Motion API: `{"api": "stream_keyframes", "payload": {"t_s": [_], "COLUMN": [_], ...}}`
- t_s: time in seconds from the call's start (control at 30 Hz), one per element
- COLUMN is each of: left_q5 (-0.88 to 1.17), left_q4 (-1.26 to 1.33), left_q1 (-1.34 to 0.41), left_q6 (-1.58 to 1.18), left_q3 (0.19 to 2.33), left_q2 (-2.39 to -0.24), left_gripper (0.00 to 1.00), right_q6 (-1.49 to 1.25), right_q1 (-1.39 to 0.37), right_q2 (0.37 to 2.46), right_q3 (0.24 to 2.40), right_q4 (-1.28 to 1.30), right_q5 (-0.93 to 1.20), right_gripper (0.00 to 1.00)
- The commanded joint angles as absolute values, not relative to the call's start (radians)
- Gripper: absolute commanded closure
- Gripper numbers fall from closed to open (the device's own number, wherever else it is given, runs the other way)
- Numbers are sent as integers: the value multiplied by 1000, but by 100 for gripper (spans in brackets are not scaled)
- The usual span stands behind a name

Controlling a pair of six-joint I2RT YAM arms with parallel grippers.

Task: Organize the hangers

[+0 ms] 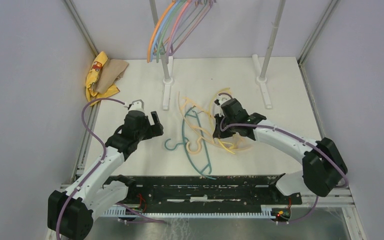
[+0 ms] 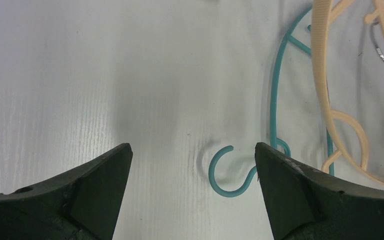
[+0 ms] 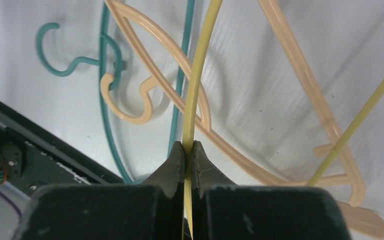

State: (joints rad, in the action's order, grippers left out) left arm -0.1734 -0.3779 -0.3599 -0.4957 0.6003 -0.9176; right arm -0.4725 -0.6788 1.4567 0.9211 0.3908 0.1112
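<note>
Pinching a yellow hanger (image 3: 198,75) between tight fingers, the right gripper (image 3: 187,147) sits midway between the table's (image 1: 130,80) side edges, while the left gripper (image 2: 192,147) hovers wide-spread over a teal hanger's (image 2: 274,100) hook.

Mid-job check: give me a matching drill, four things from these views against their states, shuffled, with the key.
Things:
1. left hand
2. right hand
3. teal hanger
4. coloured hanger bunch

States:
A. hanging on the rack
B. shut on the yellow hanger
C. open, nothing between its fingers
D. lying flat on the table

Pairs: 1-C, 2-B, 3-D, 4-A
</note>
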Motion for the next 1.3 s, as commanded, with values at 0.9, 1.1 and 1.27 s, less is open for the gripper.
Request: {"api": "stream_keyframes", "payload": {"t_s": [0.9, 1.1, 1.27], "left_q5": [-145, -143, -143], "left_q4": [-324, -320, -321], "left_q1": [-354, -356, -356], "left_q6": [-525, -525, -519], "left_q3": [619, 630, 645], "left_q2": [-903, -903, -905], "left_gripper": [1, 1, 1], "right_q6": [-656, -809, -925], "right_q1": [-520, -454, -447], "right_q2": [1235, 1387, 1492], "right_q3": [1188, 1396, 1522], "right_q4": [331, 52, -145], "right_q5": [347, 372, 336], "right_gripper": [100, 99, 99]}}
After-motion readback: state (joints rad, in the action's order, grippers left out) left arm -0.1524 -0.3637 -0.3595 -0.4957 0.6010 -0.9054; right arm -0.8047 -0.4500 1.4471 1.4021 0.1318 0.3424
